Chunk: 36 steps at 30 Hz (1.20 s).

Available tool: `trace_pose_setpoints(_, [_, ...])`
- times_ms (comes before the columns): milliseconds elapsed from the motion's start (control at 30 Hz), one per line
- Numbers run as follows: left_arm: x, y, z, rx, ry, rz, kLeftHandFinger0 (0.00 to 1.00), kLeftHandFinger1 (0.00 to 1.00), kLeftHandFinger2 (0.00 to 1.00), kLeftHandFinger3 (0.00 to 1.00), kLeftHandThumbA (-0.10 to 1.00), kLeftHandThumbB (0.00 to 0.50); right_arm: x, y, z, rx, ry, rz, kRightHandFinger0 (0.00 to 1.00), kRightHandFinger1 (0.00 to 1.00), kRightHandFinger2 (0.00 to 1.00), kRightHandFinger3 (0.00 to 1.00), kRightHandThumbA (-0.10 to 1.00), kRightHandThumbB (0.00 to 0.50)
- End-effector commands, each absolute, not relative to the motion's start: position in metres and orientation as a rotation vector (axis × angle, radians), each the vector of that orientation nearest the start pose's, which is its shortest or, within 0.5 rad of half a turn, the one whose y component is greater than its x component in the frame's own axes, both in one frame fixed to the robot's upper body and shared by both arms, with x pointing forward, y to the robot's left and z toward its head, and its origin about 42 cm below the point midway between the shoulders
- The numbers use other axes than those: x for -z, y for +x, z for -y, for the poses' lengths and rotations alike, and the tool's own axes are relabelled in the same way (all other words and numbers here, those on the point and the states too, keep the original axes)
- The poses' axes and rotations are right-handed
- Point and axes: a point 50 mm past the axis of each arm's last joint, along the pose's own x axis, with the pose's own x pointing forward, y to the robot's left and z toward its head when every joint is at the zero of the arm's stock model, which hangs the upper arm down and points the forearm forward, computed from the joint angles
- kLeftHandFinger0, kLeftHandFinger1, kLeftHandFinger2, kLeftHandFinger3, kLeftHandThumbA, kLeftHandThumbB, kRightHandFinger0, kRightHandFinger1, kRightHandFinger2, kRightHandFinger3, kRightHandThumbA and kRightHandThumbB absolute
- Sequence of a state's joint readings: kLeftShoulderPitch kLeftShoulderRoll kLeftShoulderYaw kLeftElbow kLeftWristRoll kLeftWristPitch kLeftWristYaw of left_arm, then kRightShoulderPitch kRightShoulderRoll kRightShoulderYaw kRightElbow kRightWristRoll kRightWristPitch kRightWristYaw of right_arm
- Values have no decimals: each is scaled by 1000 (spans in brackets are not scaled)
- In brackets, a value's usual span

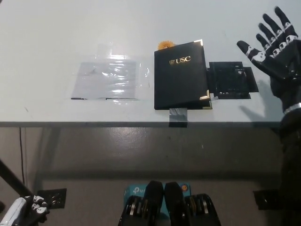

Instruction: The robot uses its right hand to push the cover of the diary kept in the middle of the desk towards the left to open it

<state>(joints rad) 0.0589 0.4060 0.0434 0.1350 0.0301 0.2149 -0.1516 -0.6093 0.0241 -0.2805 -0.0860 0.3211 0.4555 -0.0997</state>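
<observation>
A closed black diary (181, 75) with gold "USC" lettering and gold corners lies in the middle of the white desk (47, 37). My black right hand (275, 44) is raised above the desk's right side, open with fingers spread, well to the right of the diary and not touching it. My white left hand (21, 209) hangs low at the bottom left, below the desk edge; only part of it shows.
A clear plastic sheet (108, 80) lies flat left of the diary. A black square patch (231, 80) sits right of the diary, between it and my right hand. A strip of tape (178, 115) is at the desk's front edge. Something orange (163, 45) peeks out behind the diary.
</observation>
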Motion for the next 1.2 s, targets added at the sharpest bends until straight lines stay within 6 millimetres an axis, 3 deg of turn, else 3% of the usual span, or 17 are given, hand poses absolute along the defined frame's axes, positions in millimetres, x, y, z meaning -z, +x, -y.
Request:
trace_pose_setpoints(0, [-68, 255, -375, 37, 402, -413, 505, 580, 269, 413, 423, 500, -308, 442, 212, 80, 556, 171, 1000, 1000, 1000, 1000, 971, 82])
trace_pose_setpoints(167, [-64, 254, -371, 39, 384, -419, 490, 567, 257, 402, 414, 500, -290, 452, 209, 134, 672, 88, 1000, 1000, 1000, 1000, 1000, 82])
trace_pose_setpoints(433, [-63, 254, -370, 32, 374, -427, 515, 589, 280, 424, 400, 500, -247, 464, 183, 214, 793, -50, 1000, 1000, 991, 1000, 1000, 89])
trace_pose_setpoints(533, [-64, 257, -367, 44, 379, -415, 511, 589, 283, 429, 409, 500, -236, 464, 181, 213, 797, -52, 1000, 990, 914, 988, 972, 83])
trace_pose_setpoints(567, [-63, 258, -368, 47, 378, -411, 496, 577, 277, 425, 425, 500, -230, 463, 177, 215, 801, -49, 984, 900, 819, 909, 923, 86])
trace_pose_setpoints(633, [-62, 259, -368, 45, 372, -416, 498, 576, 279, 416, 424, 500, -218, 459, 170, 198, 800, -43, 940, 870, 806, 898, 894, 96])
trace_pose_setpoints(1000, [-62, 259, -364, 48, 376, -428, 500, 576, 257, 402, 419, 500, -198, 453, 145, 118, 799, -76, 887, 866, 824, 930, 915, 92])
trace_pose_setpoints(1167, [-58, 255, -361, 54, 367, -434, 507, 585, 267, 393, 419, 500, -194, 451, 132, 83, 799, -94, 913, 881, 852, 960, 912, 96])
